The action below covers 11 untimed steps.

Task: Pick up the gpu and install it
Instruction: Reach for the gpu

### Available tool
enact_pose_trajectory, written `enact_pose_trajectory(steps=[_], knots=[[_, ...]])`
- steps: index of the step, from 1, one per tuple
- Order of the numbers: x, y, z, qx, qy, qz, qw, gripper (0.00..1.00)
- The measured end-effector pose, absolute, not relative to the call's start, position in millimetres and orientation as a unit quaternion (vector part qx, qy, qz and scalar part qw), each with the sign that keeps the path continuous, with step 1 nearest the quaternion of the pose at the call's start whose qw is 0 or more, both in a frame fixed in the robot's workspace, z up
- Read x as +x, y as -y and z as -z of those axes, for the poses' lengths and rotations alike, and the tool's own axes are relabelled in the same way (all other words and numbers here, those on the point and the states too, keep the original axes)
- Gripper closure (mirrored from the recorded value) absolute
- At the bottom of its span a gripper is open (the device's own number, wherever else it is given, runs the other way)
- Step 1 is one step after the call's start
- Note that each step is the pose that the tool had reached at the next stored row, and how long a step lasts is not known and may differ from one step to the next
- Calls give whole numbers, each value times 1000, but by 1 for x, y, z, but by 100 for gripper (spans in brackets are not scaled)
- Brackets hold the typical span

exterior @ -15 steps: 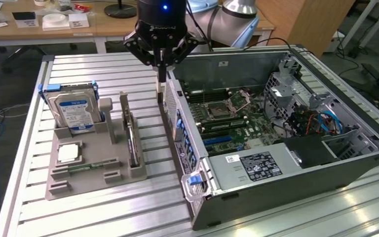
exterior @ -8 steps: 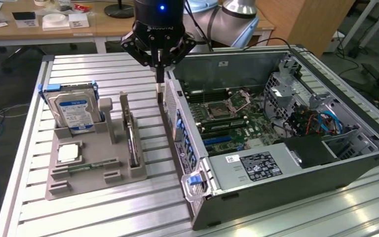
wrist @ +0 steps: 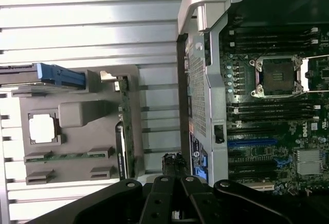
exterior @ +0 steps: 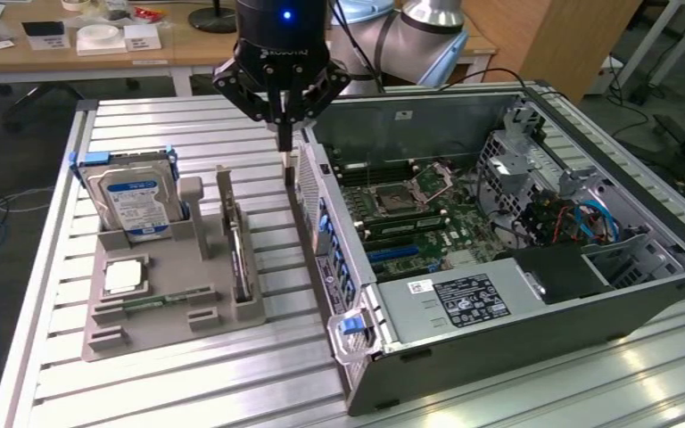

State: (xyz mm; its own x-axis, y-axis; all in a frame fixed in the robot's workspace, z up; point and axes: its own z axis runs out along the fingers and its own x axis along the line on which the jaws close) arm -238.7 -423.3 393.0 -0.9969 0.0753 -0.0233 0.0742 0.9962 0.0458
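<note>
The gpu point(exterior: 239, 263) is a thin dark card standing on edge in a slot along the exterior view's right side of a grey holder point(exterior: 164, 312). In the wrist view the gpu point(wrist: 124, 131) shows as a narrow edge in the holder point(wrist: 77, 113). My gripper point(exterior: 284, 156) hangs shut above the slatted table, in the gap between the holder and the open computer case point(exterior: 498, 294), beyond the card's far end. Nothing shows between its fingertips point(wrist: 174, 162).
A hard drive point(exterior: 135, 201) with a blue-white label stands upright at the holder's far end. A square chip point(exterior: 125, 276) and a memory stick point(exterior: 158, 301) lie in the holder. The case lies open, with motherboard point(wrist: 272, 111) and blue slot point(wrist: 252, 143) exposed.
</note>
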Motion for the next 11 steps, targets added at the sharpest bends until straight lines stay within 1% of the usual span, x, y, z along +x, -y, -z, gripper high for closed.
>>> enact_pose_trajectory(steps=[11], knots=[[-249,427,-393,37,-999,-22,12,89]])
